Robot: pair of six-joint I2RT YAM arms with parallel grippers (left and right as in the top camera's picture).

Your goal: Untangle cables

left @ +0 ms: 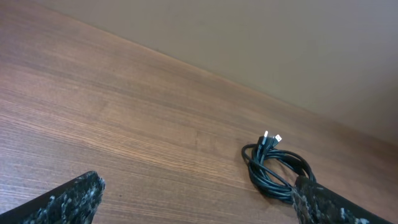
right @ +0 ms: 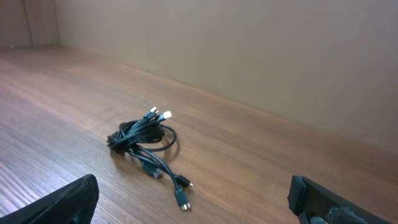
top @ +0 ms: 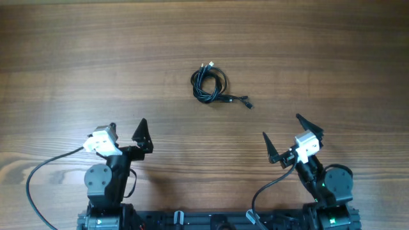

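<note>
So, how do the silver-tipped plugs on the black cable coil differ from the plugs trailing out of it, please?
The silver-tipped plugs sit side by side, propped against the black cable coil; the trailing plugs lie apart, flat on the wooden table, clear of it. Neither is gripped.

The black, rounded-jointed left arm (top: 103, 181) and its twin right arm (top: 332, 182) carry white boxy wrist blocks (top: 102, 142), pointed black fingers (left: 62, 202) with a seemingly grey-speckled surface, and thick black trailing wires (top: 38, 170).
</note>
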